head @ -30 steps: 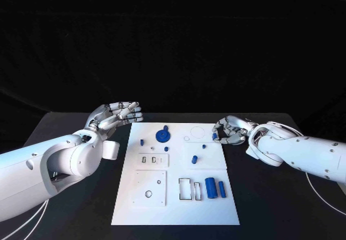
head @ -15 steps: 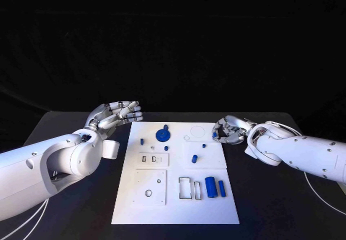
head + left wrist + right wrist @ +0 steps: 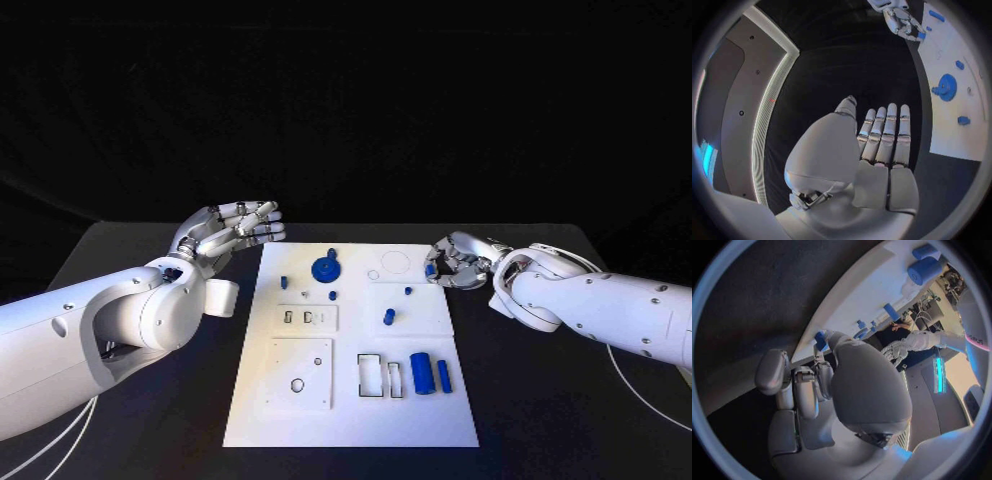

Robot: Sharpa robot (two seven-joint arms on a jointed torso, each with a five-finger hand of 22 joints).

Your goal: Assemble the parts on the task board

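Small blue part carried at the board's far right edge; little is changed over the last second.

A small blue part (image 3: pixel 430 269) is pinched in the fingers of the right hand (image 3: pixel 459 262), just over the far right edge of the task board (image 3: pixel 346 420) on the worktop (image 3: pixel 159 420); against the earlier pictures, the hand is seen shifted only slightly, so placement is judged not yet begun. The blue gear (image 3: pixel 326 269) and the blue cylinder (image 3: pixel 421 372) are left unmoved. The left hand (image 3: pixel 231 230) is held released, fingers straight, beside the board's far left corner. No brand, label or writing can be read.
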